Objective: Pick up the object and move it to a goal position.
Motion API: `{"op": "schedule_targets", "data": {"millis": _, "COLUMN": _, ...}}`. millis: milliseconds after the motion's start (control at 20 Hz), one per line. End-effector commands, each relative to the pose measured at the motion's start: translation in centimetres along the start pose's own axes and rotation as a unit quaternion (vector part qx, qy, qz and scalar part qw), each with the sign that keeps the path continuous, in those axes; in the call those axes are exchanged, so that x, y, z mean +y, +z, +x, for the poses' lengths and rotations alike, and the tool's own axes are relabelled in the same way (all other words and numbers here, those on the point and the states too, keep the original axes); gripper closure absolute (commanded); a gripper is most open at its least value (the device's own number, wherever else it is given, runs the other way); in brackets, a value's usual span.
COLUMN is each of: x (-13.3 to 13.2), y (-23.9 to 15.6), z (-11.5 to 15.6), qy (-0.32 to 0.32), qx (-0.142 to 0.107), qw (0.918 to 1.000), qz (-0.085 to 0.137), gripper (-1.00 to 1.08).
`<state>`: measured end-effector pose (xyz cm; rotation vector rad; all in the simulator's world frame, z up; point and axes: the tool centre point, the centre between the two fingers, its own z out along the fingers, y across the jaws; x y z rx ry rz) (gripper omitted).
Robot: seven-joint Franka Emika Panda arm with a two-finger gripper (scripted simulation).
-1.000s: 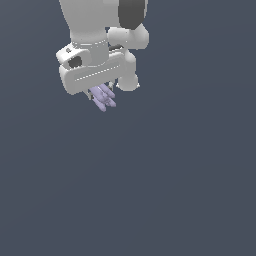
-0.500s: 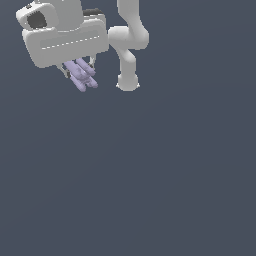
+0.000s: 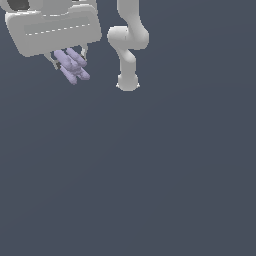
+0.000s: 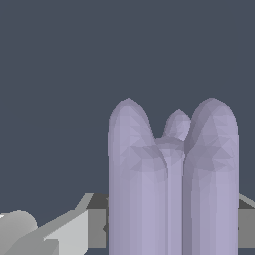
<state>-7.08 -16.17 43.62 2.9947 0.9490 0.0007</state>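
Observation:
The object (image 3: 71, 64) is a pale lavender bundle of short rounded rods. It hangs under my white gripper (image 3: 68, 59) at the upper part of the exterior view's left, well above the dark floor. The gripper is shut on it, and thin fingers (image 3: 84, 51) show at its sides. In the wrist view the object (image 4: 172, 184) fills the near field, its rounded tips pointing away, with a grey finger (image 4: 74, 229) beside it.
The arm's white links and round base (image 3: 127, 82) stand to the exterior view's right of the gripper. A plain dark grey floor (image 3: 150, 175) fills the remainder of both views.
The gripper has carried the object toward the exterior view's left and upward, closer to the camera, so both look larger. The grip has stayed the same.

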Motion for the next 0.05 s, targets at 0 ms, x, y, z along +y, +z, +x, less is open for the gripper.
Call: {"op": "schedule_targets", "data": {"millis": 0, "x": 0.05, "y": -0.07, "z": 0.02, "qy": 0.000, "qx": 0.000, "qw": 1.0000, "qz": 0.000, "gripper": 1.08}}
